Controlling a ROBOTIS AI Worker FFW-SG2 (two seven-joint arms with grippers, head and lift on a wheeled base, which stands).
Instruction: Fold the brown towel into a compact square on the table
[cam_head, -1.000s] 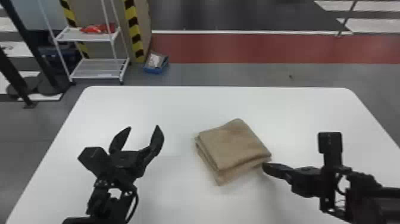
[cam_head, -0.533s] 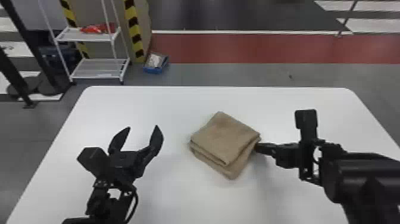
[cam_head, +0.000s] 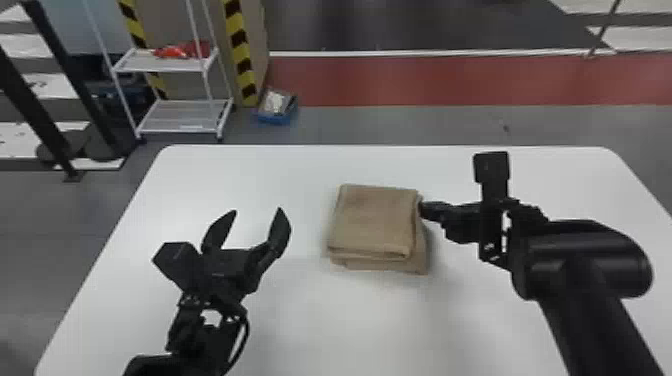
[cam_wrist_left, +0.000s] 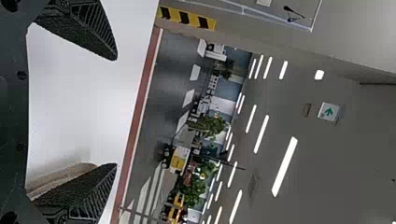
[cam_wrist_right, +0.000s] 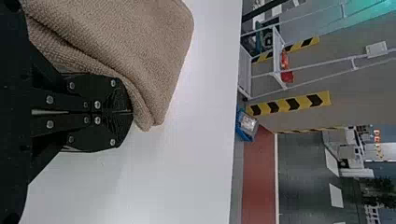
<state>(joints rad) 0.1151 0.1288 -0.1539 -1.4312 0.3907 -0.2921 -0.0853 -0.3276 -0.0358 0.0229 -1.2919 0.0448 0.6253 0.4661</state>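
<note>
Standing open on the left side of the white table (cam_head: 375, 330), its two black fingers spread well apart, is the left gripper (cam_head: 257, 212), with bare tabletop between it and the table's left edge. Behind it, past the table's far edge, I can see a white rack (cam_head: 165, 65) and a blue bin (cam_head: 276, 119) on the floor. Next comes a narrow strip of white surface, and then the brown towel (cam_head: 372, 220), lying folded in layers around the middle. Its far edge runs nearly in line with the table's, white top between them. On the near side and at the near right corner, a lower layer pokes out past the upper one. Against the towel's right side, toward the far corner, the right gripper (cam_head: 423, 210) touches the cloth, fingers closed together. Right of its arm there's more tabletop before the slanting right edge.
</note>
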